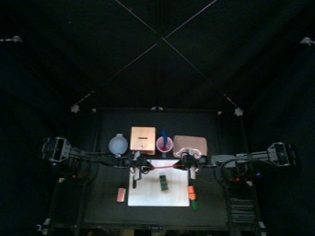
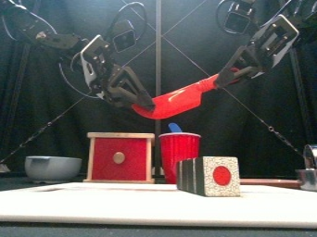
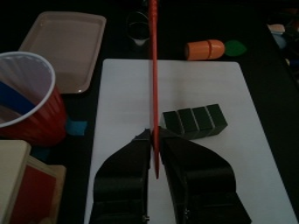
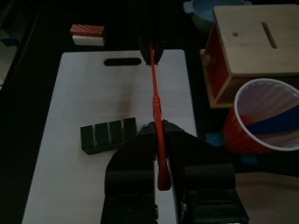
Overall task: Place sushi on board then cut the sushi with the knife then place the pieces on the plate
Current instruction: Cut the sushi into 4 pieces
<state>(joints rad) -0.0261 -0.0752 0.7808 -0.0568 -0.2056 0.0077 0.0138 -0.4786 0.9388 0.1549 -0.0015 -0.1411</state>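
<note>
A red toy knife (image 2: 181, 96) hangs slanted in the air above the white board (image 1: 145, 198), with both grippers shut on it. My left gripper (image 2: 139, 104) grips its lower end and my right gripper (image 2: 221, 81) its upper end. In the left wrist view the knife (image 3: 152, 79) runs edge-on out from between my jaws. In the right wrist view the knife (image 4: 156, 105) does the same. The dark green sushi roll (image 2: 209, 176) lies whole on the board, its red-dotted end facing the front. The sushi (image 1: 163, 185) lies below both grippers. The pink tray (image 1: 190, 144) lies at the back right.
A wooden box with a red drawer front (image 2: 120, 157) and a red cup (image 2: 180, 148) holding a blue knife (image 2: 175, 128) stand behind the board. At the back left rests a blue-grey bowl (image 2: 52, 168). Small toy foods (image 1: 122, 194) (image 1: 192, 194) lie beside the board's left and right edges.
</note>
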